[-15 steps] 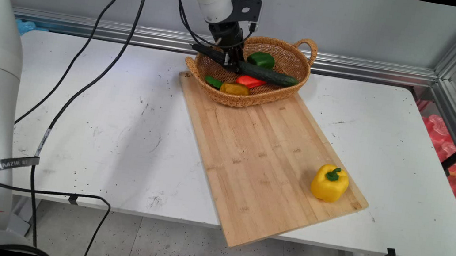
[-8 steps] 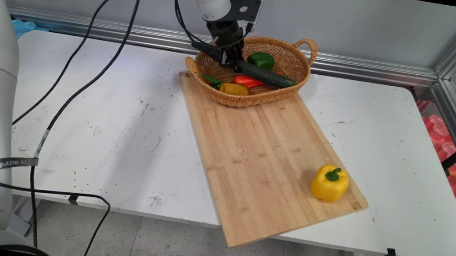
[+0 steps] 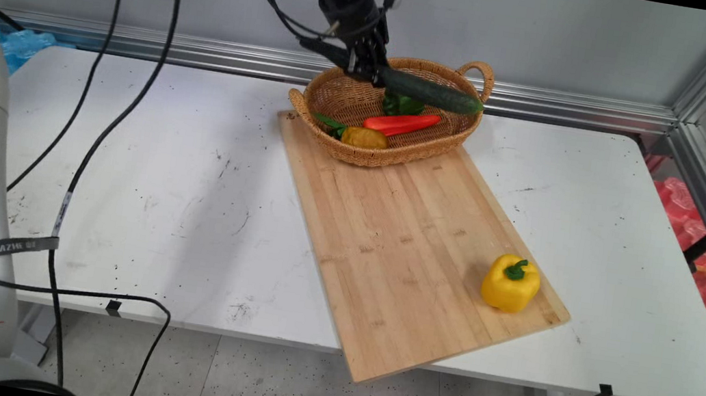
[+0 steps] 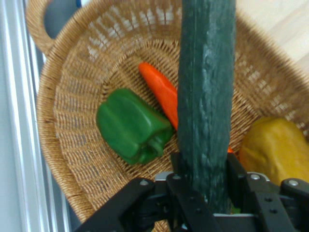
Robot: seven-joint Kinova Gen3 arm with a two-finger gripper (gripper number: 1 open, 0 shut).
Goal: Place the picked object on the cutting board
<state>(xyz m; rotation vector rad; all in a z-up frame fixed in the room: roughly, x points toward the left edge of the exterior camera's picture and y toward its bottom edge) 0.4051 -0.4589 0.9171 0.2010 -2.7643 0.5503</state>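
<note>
My gripper point(image 3: 366, 67) is shut on a long dark green cucumber point(image 3: 425, 91) and holds it in the air over the wicker basket point(image 3: 339, 96). The cucumber sticks out to the right, level with the basket's rim. From the hand camera the cucumber point(image 4: 206, 96) runs straight up between my fingers point(image 4: 235, 176). Below it in the basket lie a green pepper point(image 4: 131, 126), an orange-red carrot point(image 4: 161, 94) and a yellow vegetable point(image 4: 275, 147). The green pepper point(image 3: 402, 103) is partly hidden behind the cucumber in the main view.
The basket rests on the far end of a wooden cutting board point(image 3: 403, 233) that lies slantwise and overhangs the table's point(image 3: 188, 189) near edge. A yellow bell pepper point(image 3: 510, 283) stands on the board's near right corner. Black cables point(image 3: 98, 141) hang over the left side.
The gripper has risen with the cucumber, lifting it out of the basket to rim height. More of the carrot beneath now shows in the main view.
</note>
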